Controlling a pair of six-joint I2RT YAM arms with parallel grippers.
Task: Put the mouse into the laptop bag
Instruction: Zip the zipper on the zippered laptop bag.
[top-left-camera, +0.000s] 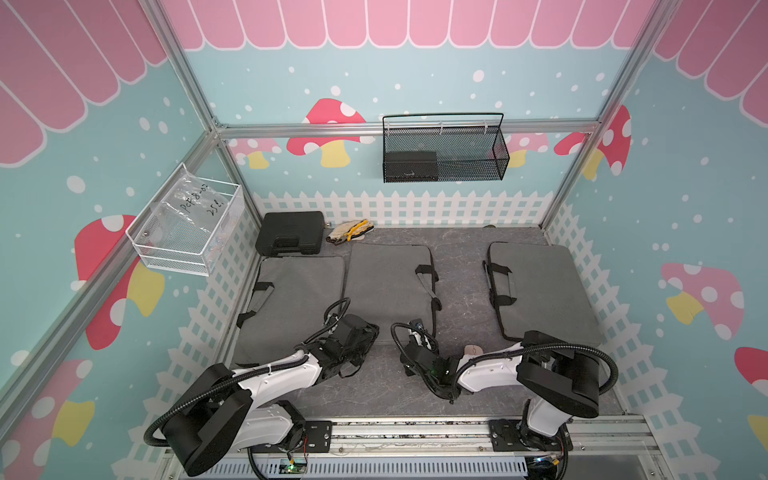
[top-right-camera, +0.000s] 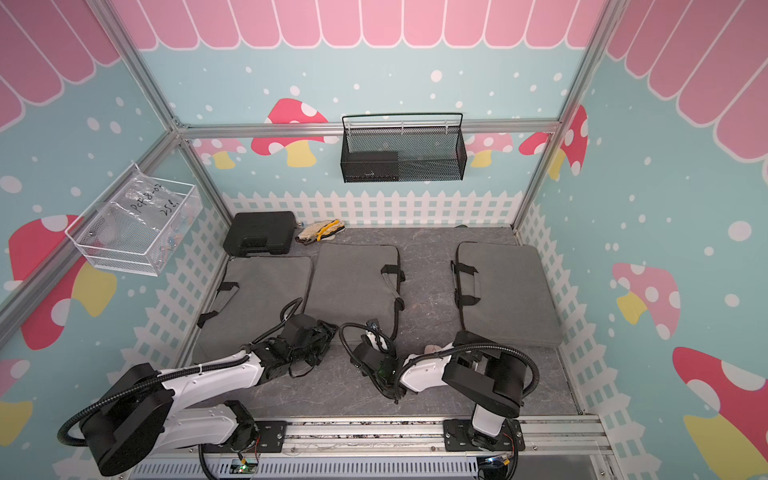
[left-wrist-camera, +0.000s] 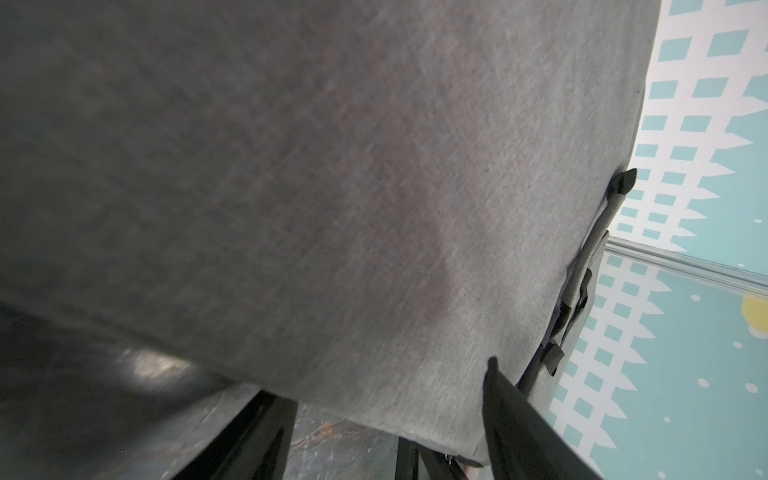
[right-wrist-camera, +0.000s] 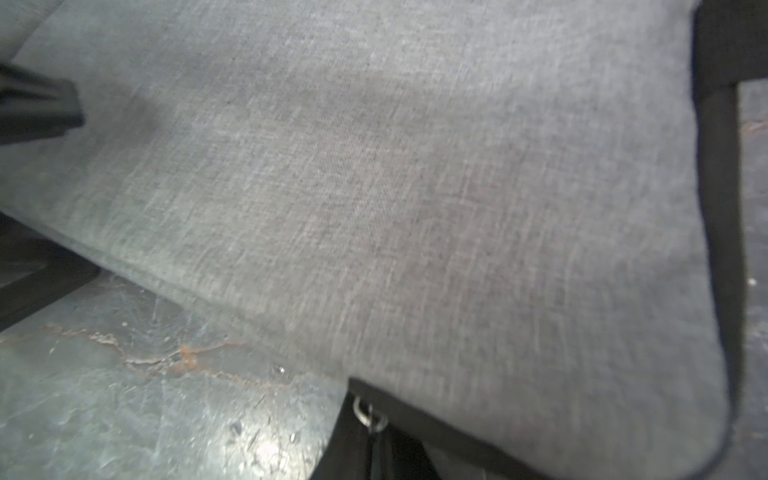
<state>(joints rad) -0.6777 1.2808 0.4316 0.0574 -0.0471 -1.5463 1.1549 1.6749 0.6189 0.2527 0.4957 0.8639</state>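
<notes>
On the dark surface (top-left-camera: 457, 399) I count three grey fabric laptop bags (top-left-camera: 299, 291) (top-left-camera: 386, 278) (top-left-camera: 536, 286), one beige mouse (top-left-camera: 471, 350) outside, by the gap between middle and right bags. Left tool (left-wrist-camera: 380, 380) wide; right tool (top-left-camera: 420, 332) pinched shut at middle bag's corner.

Bench (top-left-camera: 461, 266), back-left corner: black tool case (top-left-camera: 290, 232), lying flat, closed. Just beside it, work gloves (top-left-camera: 350, 231), bundled. Back wall: black mesh basket (top-left-camera: 469, 160) holding a dark box (top-left-camera: 411, 164). Left wall: white wire basket (top-left-camera: 174, 262) holding a clear plastic bag (top-left-camera: 195, 203), handwritten on.
</notes>
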